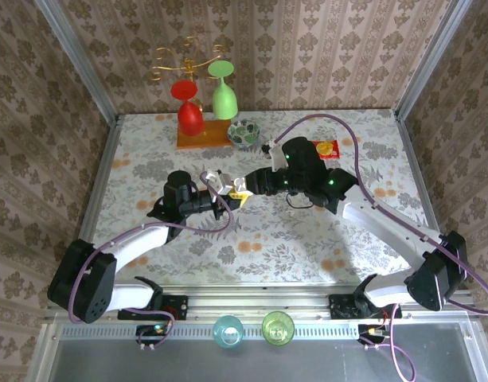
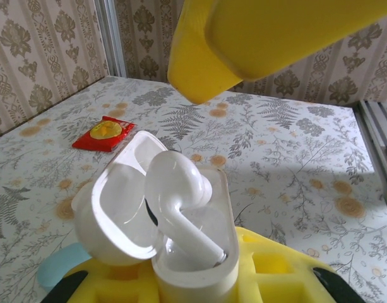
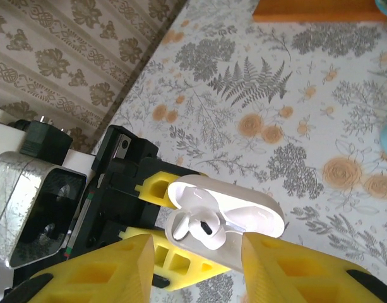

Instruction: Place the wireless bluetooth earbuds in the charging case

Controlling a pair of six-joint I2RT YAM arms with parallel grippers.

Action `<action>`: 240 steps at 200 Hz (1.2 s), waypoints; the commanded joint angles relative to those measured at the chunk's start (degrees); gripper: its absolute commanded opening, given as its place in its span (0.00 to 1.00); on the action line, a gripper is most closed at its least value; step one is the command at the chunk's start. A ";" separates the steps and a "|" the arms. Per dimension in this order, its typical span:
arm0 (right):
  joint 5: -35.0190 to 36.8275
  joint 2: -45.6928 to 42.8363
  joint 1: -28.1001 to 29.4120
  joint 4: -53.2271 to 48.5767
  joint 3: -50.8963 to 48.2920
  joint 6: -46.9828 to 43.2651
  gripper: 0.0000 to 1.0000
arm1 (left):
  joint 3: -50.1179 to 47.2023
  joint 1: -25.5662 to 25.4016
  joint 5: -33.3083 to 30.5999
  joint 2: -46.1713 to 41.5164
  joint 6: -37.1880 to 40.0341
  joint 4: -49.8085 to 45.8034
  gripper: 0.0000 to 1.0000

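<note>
The white charging case (image 2: 194, 268) is clamped between the yellow fingers of my left gripper (image 2: 193, 287), its lid (image 2: 117, 218) swung open to the left. One white earbud (image 2: 177, 192) lies askew in the case, its stem down in a well and its head sticking up above the rim. In the right wrist view the case (image 3: 250, 211) and earbud (image 3: 202, 228) sit just beyond my right gripper (image 3: 199, 271), which is open with nothing held. From above, the right gripper (image 1: 242, 193) meets the left gripper (image 1: 218, 189) at mid-table.
A red packet (image 1: 327, 148) lies at the back right. A stand with red and green glasses (image 1: 202, 99) and a patterned bowl (image 1: 244, 132) are at the back. A light blue rounded object (image 2: 59, 268) lies on the table under my left gripper. Two cups (image 1: 228, 330) stand by the near rail.
</note>
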 commanded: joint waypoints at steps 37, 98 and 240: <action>-1.79 4.18 0.21 -9.71 5.08 3.22 0.42 | -0.19 -0.26 -0.90 0.50 3.97 -0.60 0.08; -3.45 5.58 0.21 -9.18 6.22 3.72 0.42 | 0.47 -1.23 -1.95 0.75 5.78 -3.13 0.08; -6.35 8.22 0.21 -6.26 5.99 3.11 0.37 | 2.48 -2.90 -3.13 2.35 7.47 -6.77 0.08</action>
